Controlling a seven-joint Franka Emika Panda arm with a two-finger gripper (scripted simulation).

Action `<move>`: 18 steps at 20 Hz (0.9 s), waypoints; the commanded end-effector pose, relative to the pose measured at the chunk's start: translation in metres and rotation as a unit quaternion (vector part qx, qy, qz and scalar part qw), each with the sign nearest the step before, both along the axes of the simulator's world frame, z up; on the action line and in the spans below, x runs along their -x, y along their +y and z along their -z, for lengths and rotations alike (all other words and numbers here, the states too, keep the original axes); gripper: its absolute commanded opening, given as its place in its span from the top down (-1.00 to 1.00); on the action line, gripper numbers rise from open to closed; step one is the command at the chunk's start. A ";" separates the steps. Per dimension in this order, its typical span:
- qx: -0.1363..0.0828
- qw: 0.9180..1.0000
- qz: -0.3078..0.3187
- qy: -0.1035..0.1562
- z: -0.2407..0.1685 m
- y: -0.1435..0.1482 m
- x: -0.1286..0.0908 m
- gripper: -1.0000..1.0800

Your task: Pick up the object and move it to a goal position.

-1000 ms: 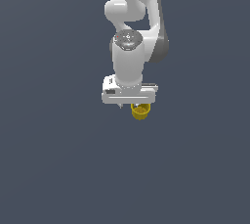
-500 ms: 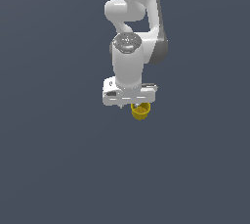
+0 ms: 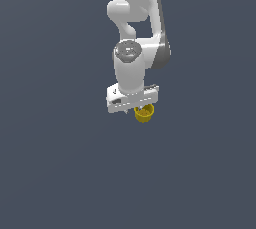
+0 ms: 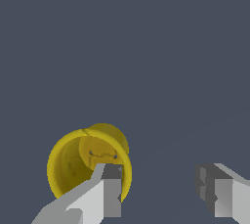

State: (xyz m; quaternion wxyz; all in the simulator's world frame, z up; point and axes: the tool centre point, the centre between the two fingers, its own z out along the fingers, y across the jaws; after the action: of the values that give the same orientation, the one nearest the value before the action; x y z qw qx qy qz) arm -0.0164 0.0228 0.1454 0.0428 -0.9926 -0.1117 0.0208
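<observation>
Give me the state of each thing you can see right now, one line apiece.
Yellow cup: standing upright, open rim facing the wrist camera, not gripped.
Gripper: jaws open wide, one finger overlapping the cup's rim in the wrist view, the other well clear of it.

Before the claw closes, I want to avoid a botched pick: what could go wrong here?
1. In the wrist view, one finger sits over the yellow cup, not beside it; closing may knock or miss it.
2. The open claw looks off-centre, so the cup could tip or roll away.
</observation>
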 end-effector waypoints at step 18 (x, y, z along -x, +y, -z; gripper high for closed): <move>-0.065 0.978 -0.198 0.000 0.043 0.014 0.021 -0.23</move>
State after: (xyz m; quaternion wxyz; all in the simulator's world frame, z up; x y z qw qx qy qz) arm -0.0363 0.0362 0.1050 0.0981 -0.9499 -0.2958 0.0223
